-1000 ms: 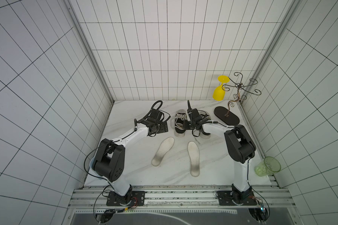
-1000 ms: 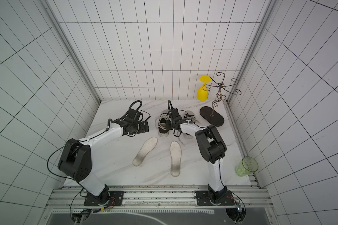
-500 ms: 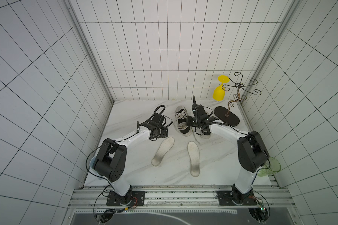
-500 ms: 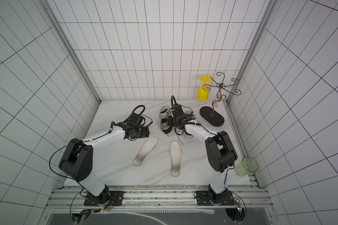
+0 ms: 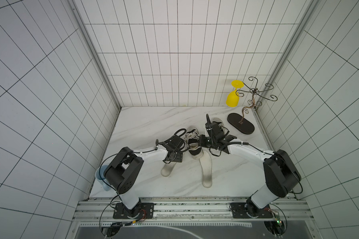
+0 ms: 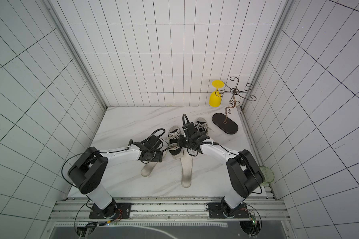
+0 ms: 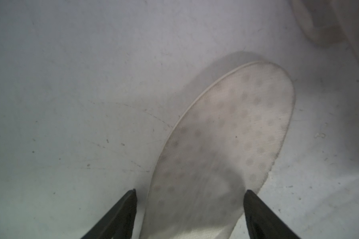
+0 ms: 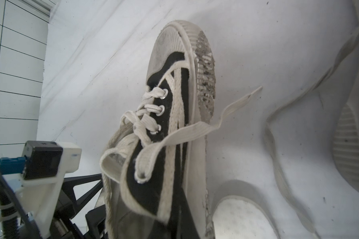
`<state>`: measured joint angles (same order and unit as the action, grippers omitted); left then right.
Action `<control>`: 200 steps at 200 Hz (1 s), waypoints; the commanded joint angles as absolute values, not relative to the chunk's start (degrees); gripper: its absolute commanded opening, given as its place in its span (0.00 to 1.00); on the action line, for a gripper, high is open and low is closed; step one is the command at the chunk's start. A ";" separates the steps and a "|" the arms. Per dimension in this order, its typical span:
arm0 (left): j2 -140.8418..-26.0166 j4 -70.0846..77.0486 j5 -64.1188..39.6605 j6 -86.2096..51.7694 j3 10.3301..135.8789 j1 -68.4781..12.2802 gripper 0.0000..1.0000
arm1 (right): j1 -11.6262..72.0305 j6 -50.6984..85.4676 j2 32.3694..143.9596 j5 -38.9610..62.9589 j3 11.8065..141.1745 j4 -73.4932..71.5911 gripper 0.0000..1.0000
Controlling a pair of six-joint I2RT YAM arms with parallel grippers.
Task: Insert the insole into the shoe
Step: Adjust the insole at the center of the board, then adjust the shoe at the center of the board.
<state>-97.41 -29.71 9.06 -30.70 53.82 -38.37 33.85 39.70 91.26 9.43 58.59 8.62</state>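
In both top views the shoe (image 5: 192, 144) (image 6: 175, 145), black with white laces, lies near the middle of the marble worktop (image 5: 145, 126), with its heel toward the robot. The right tool (image 5: 197, 144) comes to it from the side and meets it at the opening. The second shoe (image 5: 218, 123) stands behind the right wrist, near the dark base of a wire rack (image 5: 240, 125). The insole (image 5: 166, 170) lies on the worktop in front of the shoe, a little to the left. Its far end is hidden under the left tool (image 5: 172, 162). A second insole (image 5: 206, 172) lies beside it, with its far end right at the heel of the shoe.

In the left wrist view the left tool (image 7: 191, 194) is wide apart, with one finger on each side of the insole (image 7: 226, 134), which lies flat. I cannot tell if the fingers touch it.

In the right wrist view the shoe (image 8: 170, 115) leans to one side and its dirty rubber wall shows. The right tool is closed tight on the rim of the shoe's opening, and only a dark piece of finger is visible there. The rounded end of the second insole (image 8: 236, 217) is just beside the shoe, and the second shoe (image 8: 352, 149) is at the edge of the picture
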 commanded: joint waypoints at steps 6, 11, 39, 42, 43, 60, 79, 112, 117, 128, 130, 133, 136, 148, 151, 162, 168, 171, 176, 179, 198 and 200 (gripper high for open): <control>-100.56 -33.47 16.65 -36.19 51.15 -36.80 0.73 | 34.83 43.34 86.01 11.26 53.63 7.27 0.00; -100.35 -33.82 16.89 -36.69 50.66 -35.72 0.73 | 35.00 43.57 85.45 11.50 52.92 7.38 0.00; -95.72 -30.85 13.89 -36.11 45.73 -31.40 0.72 | 36.91 43.35 84.15 12.71 49.22 5.89 0.00; -95.36 -30.55 13.57 -35.49 45.52 -31.29 0.73 | 37.24 43.33 84.26 12.82 48.87 5.64 0.00; -95.27 -30.44 13.38 -35.33 45.48 -31.25 0.73 | 37.34 43.38 84.27 12.82 48.74 5.54 0.00; -94.17 -27.83 8.54 -31.73 45.11 -31.43 0.77 | 38.76 43.53 85.15 13.67 45.81 2.00 0.00; -91.21 -29.91 5.21 -30.49 46.97 -31.55 0.82 | 39.45 45.67 86.89 15.85 42.86 -2.99 0.00; -81.97 -42.78 7.51 -34.04 54.72 -35.18 0.86 | 41.35 46.76 90.14 16.67 42.91 -8.23 0.00; -81.23 -43.83 7.58 -34.64 55.67 -36.03 0.86 | 41.83 46.76 90.74 16.71 43.46 -8.40 0.00; -80.16 -45.35 8.35 -37.21 57.08 -37.66 0.86 | 43.15 46.76 92.27 16.52 44.64 -8.30 0.00; -80.07 -45.18 8.26 -37.47 57.12 -37.89 0.86 | 43.33 46.78 92.52 16.52 44.82 -8.27 0.00; -79.94 -44.85 8.04 -37.70 57.13 -38.29 0.86 | 43.69 46.76 92.81 16.47 45.09 -8.34 0.00; -79.87 -44.53 8.03 -38.01 57.13 -38.58 0.86 | 44.03 46.76 93.15 16.45 45.21 -8.37 0.01; -80.65 -43.51 8.26 -39.20 56.81 -39.63 0.86 | 45.05 48.05 94.09 16.34 45.60 -8.52 0.02; -81.20 -43.47 8.35 -39.47 56.85 -39.90 0.86 | 45.20 48.06 94.27 16.34 45.62 -8.56 0.02; -82.84 -43.71 8.28 -40.07 57.21 -40.69 0.86 | 45.65 48.16 94.71 16.18 45.84 -8.64 0.03; -83.34 -43.31 8.84 -40.24 57.29 -41.58 0.86 | 45.78 48.25 94.81 15.99 45.77 -8.74 0.03; -83.63 -42.93 9.33 -40.33 57.24 -42.06 0.86 | 45.90 48.22 94.81 15.92 45.78 -8.84 0.04; -83.94 -42.37 9.77 -40.26 57.21 -42.84 0.86 | 45.96 48.33 94.92 15.83 45.67 -9.04 0.04; -84.24 -42.05 9.92 -40.25 57.22 -43.41 0.86 | 46.04 48.41 95.05 15.87 45.59 -9.19 0.04; -87.04 -41.79 11.32 -41.53 57.01 -44.14 0.84 | 46.37 48.94 95.34 15.84 45.27 -9.92 0.05; -87.28 -41.82 11.47 -41.78 56.92 -44.15 0.84 | 46.37 48.91 95.36 15.78 45.27 -9.93 0.05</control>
